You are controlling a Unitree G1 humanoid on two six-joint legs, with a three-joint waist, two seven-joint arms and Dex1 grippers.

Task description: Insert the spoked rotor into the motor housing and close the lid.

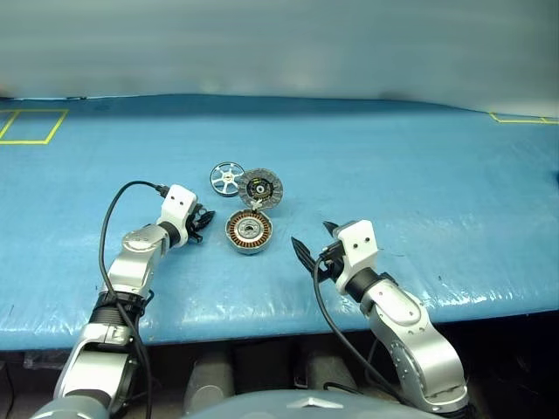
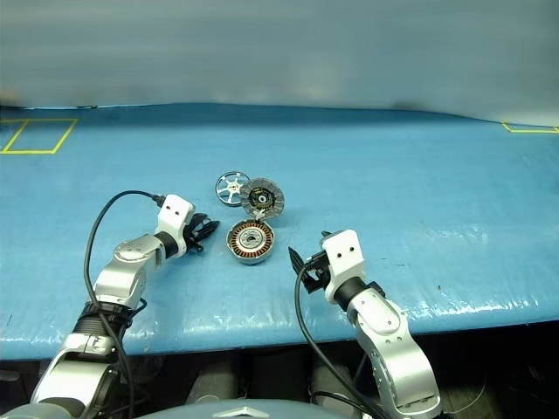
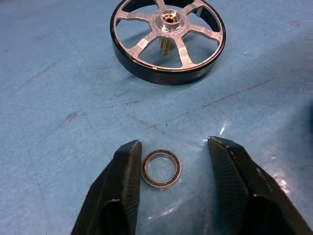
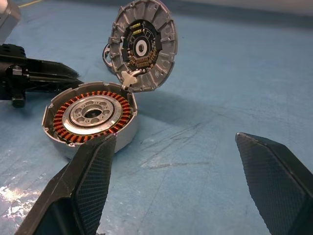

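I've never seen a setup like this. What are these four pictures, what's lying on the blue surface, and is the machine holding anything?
It is a two-armed robot. Two pictures look down from its head; the other two come from cameras on its wrists. On the blue table lie a spoked rotor, a motor housing with copper windings, and its lid, standing tilted open at the housing's edge. A small metal ring lies between the fingers of the left gripper, not yet gripped. The right gripper is open, holding nothing.
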